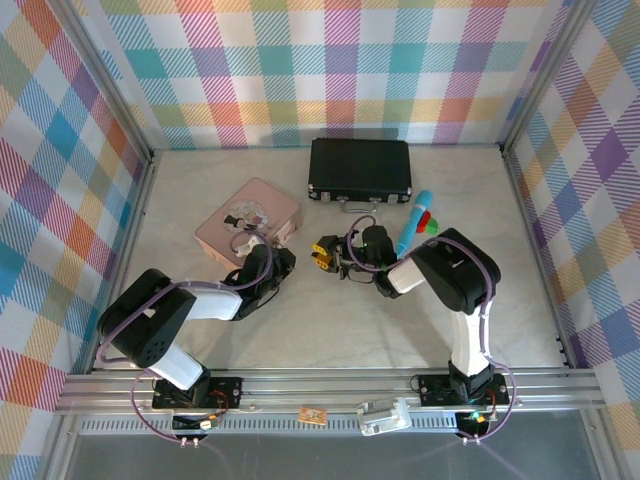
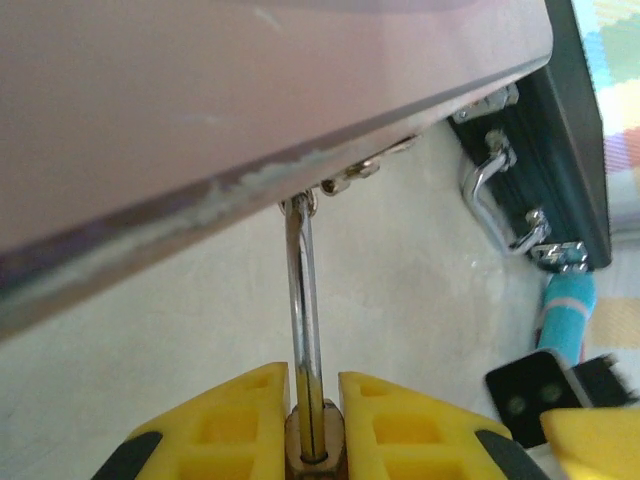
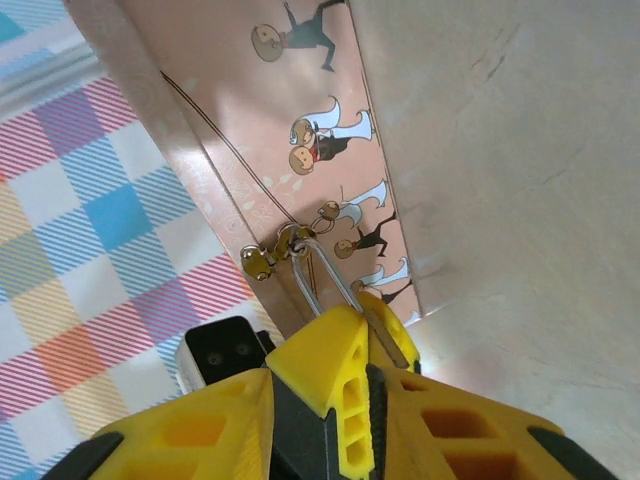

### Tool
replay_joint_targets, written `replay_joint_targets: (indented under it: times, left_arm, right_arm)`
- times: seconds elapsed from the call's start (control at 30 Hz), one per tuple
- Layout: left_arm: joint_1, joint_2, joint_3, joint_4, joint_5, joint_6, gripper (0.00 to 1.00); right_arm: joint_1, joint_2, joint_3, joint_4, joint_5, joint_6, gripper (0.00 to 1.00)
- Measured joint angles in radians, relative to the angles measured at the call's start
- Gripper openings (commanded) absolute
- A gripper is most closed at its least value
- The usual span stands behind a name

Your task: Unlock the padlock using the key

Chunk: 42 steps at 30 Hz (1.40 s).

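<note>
Now the left gripper (image 2: 313,382) pinches the little padlock (image 2: 302,290) by its body. The padlock hangs on the clasp (image 3: 262,258) at the near right side of the pink tin (image 2: 250,100). The right gripper (image 1: 325,255) is moving, just to the right, its fingers a little apart. I cannot see the key. I think this is the holding step. Next, the key must go straight into the tiny hole and turn.

No writing can be read in any view

The pink tin (image 3: 260,110) bears printed cartoon figures, upper centre of the right wrist view, with no lettering legible among them; a small brown tag (image 1: 313,414) below the near rail (image 1: 330,385), bottom centre of the top view, is too small to read.
</note>
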Motion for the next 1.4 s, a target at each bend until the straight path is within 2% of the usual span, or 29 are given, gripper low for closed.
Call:
replay_joint_targets:
  times: [0.17, 0.2, 0.23, 0.27, 0.37, 0.43, 0.63, 0.8, 1.13, 1.27, 1.4]
  left_arm:
    - [0.005, -0.047, 0.000, -0.095, 0.052, 0.084, 0.00]
    - [0.006, -0.050, 0.000, -0.106, 0.057, 0.100, 0.04]
    - [0.008, -0.053, 0.002, -0.119, 0.061, 0.119, 0.10]
    - [0.012, -0.055, 0.004, -0.130, 0.067, 0.138, 0.22]
    - [0.023, -0.057, 0.007, -0.160, 0.085, 0.171, 0.48]
    - [0.031, -0.067, 0.005, -0.190, 0.090, 0.178, 0.58]
    - [0.053, -0.219, -0.028, -0.267, 0.063, 0.165, 0.72]
    - [0.091, -0.311, -0.042, -0.324, 0.029, 0.172, 0.74]
    - [0.235, -0.284, -0.024, -0.389, 0.030, 0.349, 0.72]
    - [0.220, -0.277, 0.016, -0.411, 0.050, 0.407, 0.72]
    - [0.145, -0.273, 0.042, -0.416, 0.021, 0.409, 0.70]
  right_arm:
    - [0.002, -0.105, 0.017, -0.336, -0.035, -0.303, 0.36]
    - [0.002, -0.124, 0.027, -0.406, -0.034, -0.363, 0.36]
    - [0.002, -0.144, 0.040, -0.481, -0.032, -0.427, 0.37]
    - [0.002, -0.164, 0.051, -0.547, -0.027, -0.484, 0.37]
    - [0.002, -0.216, 0.077, -0.707, -0.014, -0.633, 0.38]
    - [0.003, -0.234, 0.097, -0.789, -0.009, -0.713, 0.40]
    - [0.026, -0.241, 0.193, -0.992, 0.027, -0.911, 0.44]
    - [0.051, -0.241, 0.264, -1.065, 0.054, -1.008, 0.44]
    - [0.068, -0.241, 0.282, -1.108, 0.060, -1.074, 0.44]
    - [0.069, -0.241, 0.282, -1.116, 0.062, -1.085, 0.45]
    - [0.069, -0.241, 0.282, -1.118, 0.068, -1.085, 0.44]
